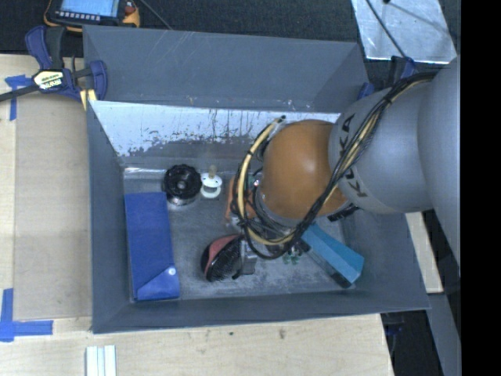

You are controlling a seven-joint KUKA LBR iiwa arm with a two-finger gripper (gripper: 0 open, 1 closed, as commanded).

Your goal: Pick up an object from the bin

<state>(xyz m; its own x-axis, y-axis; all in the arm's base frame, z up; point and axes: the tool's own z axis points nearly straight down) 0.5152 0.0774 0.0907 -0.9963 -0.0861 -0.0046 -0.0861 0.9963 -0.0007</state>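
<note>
My gripper pokes out below the arm's wrist, low over the bin floor near the front middle. It is right against a dark red and black rounded object, on that object's right side. A light blue bar lies slanted just to the right, partly under the arm. Further back sit a black round cap-like piece and a small white piece.
A long blue flat block lies along the bin's left wall. The arm and its orange cover with cables hang over the middle and right of the bin, hiding the floor there.
</note>
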